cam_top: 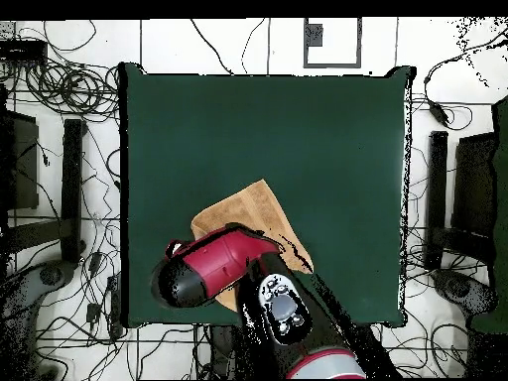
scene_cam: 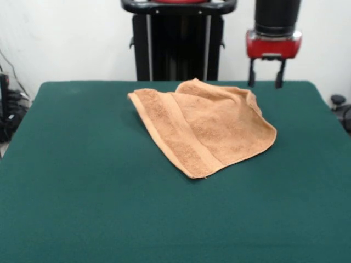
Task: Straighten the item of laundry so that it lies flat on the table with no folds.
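Note:
The orange-tan towel (scene_cam: 203, 129) lies on the far middle of the dark green table (scene_cam: 82, 192), folded over itself, with its woven band running along the left side. No tag shows. My gripper (scene_cam: 266, 74) hangs above the table, just right of the towel, apart from it, with its fingers open and empty. In the overhead view the towel (cam_top: 248, 210) lies near the table's (cam_top: 298, 129) bottom edge. The red arm (cam_top: 223, 260) covers part of it and hides the gripper.
The black pedestal (scene_cam: 178, 41) stands behind the table's far edge. Cables (cam_top: 60, 79) and black stands (cam_top: 437, 198) lie on the floor round the table.

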Controlling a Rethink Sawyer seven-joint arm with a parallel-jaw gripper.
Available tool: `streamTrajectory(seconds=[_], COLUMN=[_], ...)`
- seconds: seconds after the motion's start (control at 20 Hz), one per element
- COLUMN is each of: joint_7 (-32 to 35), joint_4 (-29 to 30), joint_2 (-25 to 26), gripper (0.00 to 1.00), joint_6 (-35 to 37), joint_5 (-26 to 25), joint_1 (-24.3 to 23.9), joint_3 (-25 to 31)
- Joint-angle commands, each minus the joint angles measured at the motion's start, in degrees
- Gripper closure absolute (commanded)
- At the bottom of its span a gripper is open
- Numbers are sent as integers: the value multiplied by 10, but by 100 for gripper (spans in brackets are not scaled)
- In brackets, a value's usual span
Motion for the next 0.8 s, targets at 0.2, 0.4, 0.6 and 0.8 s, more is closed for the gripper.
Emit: streamTrajectory(seconds=[0.2,0.4,0.6,0.8], joint_7=[-223,-227,-207,-193], joint_4=[-38,-44,-67,-87], joint_2=[85,98,123,151], gripper=[0,0,0,0], joint_6=[47,47,41,32], joint_5=[-110,-130,-156,-185], joint_1=[-75,-104,-107,-103], joint_3=[71,84,78,66])
